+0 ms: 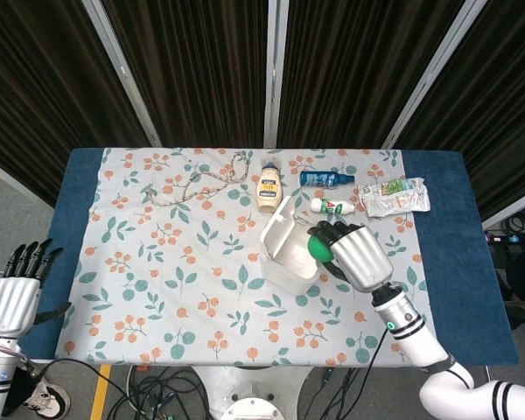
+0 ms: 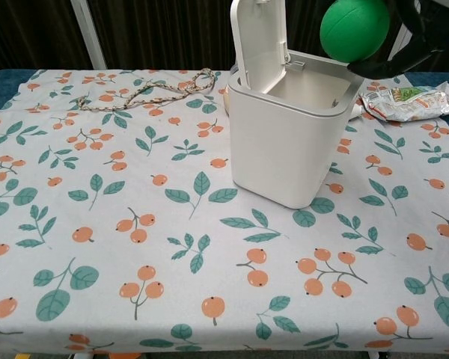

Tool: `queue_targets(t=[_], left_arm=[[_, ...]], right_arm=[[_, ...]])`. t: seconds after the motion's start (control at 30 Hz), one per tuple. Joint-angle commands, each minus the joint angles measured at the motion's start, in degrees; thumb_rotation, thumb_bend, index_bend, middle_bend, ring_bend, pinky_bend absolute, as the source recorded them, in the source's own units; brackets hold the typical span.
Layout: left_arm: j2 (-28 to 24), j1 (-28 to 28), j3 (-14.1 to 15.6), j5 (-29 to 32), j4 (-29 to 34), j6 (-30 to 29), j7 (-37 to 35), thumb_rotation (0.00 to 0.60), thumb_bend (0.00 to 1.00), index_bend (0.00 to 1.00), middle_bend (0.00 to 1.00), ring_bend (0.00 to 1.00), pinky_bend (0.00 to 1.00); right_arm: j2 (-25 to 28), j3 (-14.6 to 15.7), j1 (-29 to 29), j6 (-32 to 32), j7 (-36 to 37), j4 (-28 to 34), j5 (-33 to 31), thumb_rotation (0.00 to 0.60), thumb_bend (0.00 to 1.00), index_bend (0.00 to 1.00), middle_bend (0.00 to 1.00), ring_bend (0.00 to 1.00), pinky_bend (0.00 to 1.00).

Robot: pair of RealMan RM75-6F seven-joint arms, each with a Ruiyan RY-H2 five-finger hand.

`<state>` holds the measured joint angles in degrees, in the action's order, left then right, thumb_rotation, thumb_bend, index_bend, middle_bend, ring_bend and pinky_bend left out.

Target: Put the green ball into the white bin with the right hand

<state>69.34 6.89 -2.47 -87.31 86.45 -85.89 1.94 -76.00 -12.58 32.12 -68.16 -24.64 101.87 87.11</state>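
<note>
My right hand (image 1: 354, 254) grips the green ball (image 1: 318, 246) and holds it in the air over the right part of the open white bin (image 1: 290, 260). From the chest view the green ball (image 2: 354, 28) hangs above the rim of the white bin (image 2: 284, 142), with dark fingers (image 2: 415, 34) of the right hand wrapped behind it. The bin's lid stands raised at its back left side. My left hand (image 1: 14, 293) stays off the table's left edge, holding nothing, fingers straight and apart.
Behind the bin lie a mayonnaise bottle (image 1: 269, 184), a blue bottle (image 1: 327, 178), a small white bottle (image 1: 332, 206) and a snack packet (image 1: 394, 195). A braided rope (image 1: 195, 185) lies at the back left. A floral cloth (image 1: 175, 280) covers the table.
</note>
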Motion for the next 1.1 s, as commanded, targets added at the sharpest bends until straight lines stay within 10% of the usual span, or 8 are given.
queue_targets(t=[0.03, 0.23, 0.67, 1.1], left_arm=[[0.0, 0.1, -0.1, 0.1, -0.2, 0.1, -0.3, 0.600, 0.01, 0.14, 0.05, 0.00, 0.04], [0.0, -0.1, -0.1, 0.2, -0.6, 0.0, -0.7, 0.600, 0.01, 0.14, 0.05, 0.00, 0.04], [0.1, -0.1, -0.1, 0.0, -0.4, -0.3, -0.5, 0.600, 0.01, 0.14, 0.05, 0.00, 0.04], [-0.7, 0.0, 0.0, -0.5, 1.0, -0.2, 0.3, 0.600, 0.01, 0.14, 0.05, 0.00, 0.04]], right_arm=[[-0.5, 0.4, 0.9, 1.7, 0.3, -0.4, -1.1, 0.600, 0.22, 0.40, 0.39, 0.38, 0.53], [2.0, 1.3, 2.1, 5.1, 2.0, 0.9, -2.3, 0.600, 0.05, 0.04, 0.10, 0.01, 0.18], [7.6, 3.9, -4.4, -6.0, 7.8, 0.3, 2.6, 0.600, 0.04, 0.00, 0.09, 0.00, 0.15], [8.2, 10.8, -20.7, -19.9, 24.2, -22.1, -0.1, 0.600, 0.08, 0.00, 0.02, 0.00, 0.00]])
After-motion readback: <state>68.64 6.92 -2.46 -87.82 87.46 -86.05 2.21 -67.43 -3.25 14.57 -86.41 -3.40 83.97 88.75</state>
